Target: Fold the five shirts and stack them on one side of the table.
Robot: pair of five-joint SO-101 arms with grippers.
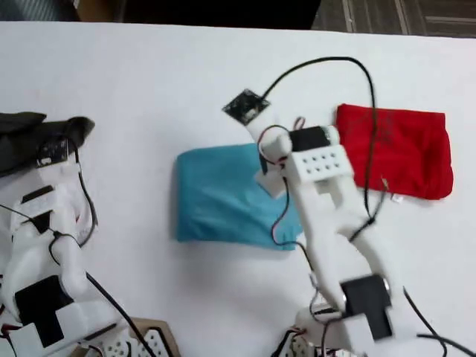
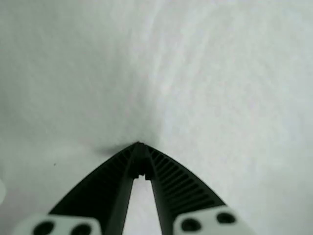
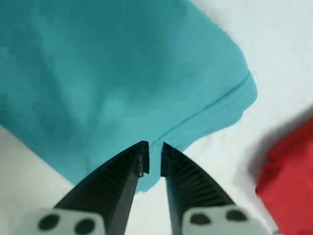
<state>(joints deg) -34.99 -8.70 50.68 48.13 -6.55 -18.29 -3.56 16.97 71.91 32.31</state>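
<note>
Three shirts can be counted on the worktop (image 1: pixel 149 67), of the five the task names; a teal shirt (image 1: pixel 219 197) folded into a rectangle at the middle, a red shirt (image 1: pixel 405 152) folded and lying apart from it on the right-arm side, and a dark shirt (image 1: pixel 22 137) bunched at the left edge beside the left arm. The right end effector (image 3: pixel 152 151) hangs over the teal shirt's hemmed corner, fingers narrowly apart and holding nothing; the left end effector (image 2: pixel 140 147) is over bare worktop with its fingers together. The cloth looks light, soft and limp; it would likely sag and unfold if lifted by one point, so a pinch through all layers at a folded edge or corner seems the safest hold.
</note>
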